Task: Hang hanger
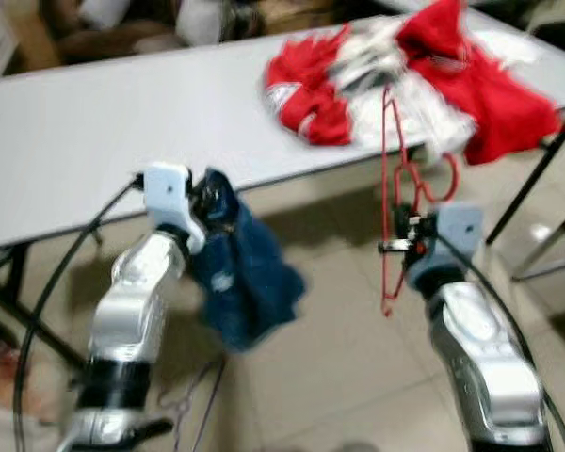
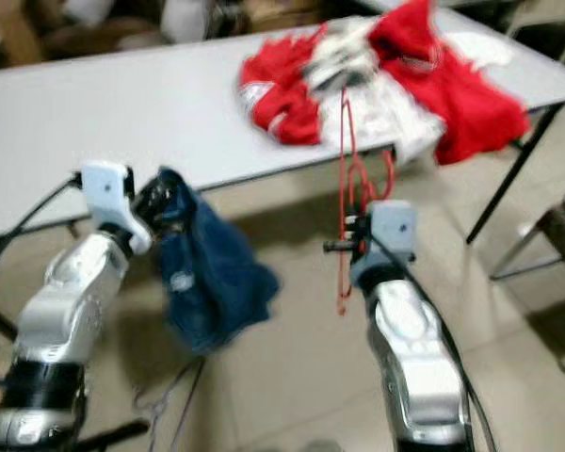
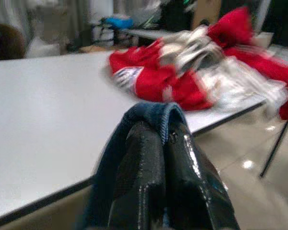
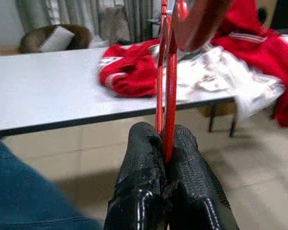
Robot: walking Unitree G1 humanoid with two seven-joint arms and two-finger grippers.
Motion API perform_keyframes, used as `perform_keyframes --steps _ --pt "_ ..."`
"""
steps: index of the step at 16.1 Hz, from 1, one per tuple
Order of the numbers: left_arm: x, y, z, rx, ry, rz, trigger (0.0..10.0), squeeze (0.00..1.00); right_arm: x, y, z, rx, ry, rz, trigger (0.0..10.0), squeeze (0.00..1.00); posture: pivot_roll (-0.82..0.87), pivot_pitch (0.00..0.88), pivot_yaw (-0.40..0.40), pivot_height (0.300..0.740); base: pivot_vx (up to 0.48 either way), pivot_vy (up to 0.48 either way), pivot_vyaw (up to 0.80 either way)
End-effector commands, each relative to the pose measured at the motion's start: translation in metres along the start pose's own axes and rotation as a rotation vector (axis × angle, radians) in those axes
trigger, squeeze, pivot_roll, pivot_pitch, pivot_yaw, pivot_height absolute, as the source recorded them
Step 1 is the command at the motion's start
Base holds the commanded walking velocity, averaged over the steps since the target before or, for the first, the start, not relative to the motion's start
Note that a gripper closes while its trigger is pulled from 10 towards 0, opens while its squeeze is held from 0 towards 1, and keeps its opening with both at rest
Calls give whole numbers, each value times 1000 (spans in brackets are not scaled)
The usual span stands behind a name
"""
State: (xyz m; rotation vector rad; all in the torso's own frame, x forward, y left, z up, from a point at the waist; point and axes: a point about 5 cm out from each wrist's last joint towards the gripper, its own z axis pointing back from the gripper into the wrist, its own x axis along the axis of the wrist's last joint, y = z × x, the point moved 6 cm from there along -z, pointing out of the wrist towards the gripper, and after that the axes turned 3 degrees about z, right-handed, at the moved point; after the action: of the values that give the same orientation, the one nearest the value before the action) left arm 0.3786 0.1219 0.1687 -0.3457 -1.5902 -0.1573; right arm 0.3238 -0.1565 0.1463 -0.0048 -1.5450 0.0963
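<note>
Clamped tight, the right gripper [image 4: 165, 158] pinches a thin red wire hanger [image 1: 393, 179] between its two black fingers [image 4: 141, 163]; the hanger stands upright, its wire running up toward 12 o'clock from the gripper and a short length dropping toward 6 o'clock. It sits at about 3 o'clock in the left eye view, just off the near edge of the long white table [image 1: 85, 132], over the beige tiled floor [image 1: 330, 348].

At about 10 o'clock, the left gripper [image 3: 165, 158] is closed on a dark blue knit garment [image 1: 245, 273], whose ribbed edge folds over the fingertips while the rest hangs limp below the table edge.

On the table, toward 1 o'clock, lies a heap of red and white clothing [image 1: 405, 75], part of it spilling over the near edge. Both head views are somewhat blurred.
</note>
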Motion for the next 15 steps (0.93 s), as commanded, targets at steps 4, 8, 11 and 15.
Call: perform_keyframes --steps 4,8,11,15 --pt "12 9 2 24 -43 -29 10000 0 9 4 -3 7 -34 -18 10000 0 -165 0 33 740 369 0 595" --pt "12 8 1 24 -49 -26 10000 0 7 0 -4 -1 -31 -20 10000 0 -165 0 27 740 370 0 0" --pt "13 8 1 20 -49 -30 10000 0 6 3 -5 4 -28 -23 10000 0 -163 0 30 740 370 0 0" --pt "12 7 0 12 -47 -35 10000 0 4 2 -4 0 -25 -23 10000 0 -165 0 36 740 368 0 0"
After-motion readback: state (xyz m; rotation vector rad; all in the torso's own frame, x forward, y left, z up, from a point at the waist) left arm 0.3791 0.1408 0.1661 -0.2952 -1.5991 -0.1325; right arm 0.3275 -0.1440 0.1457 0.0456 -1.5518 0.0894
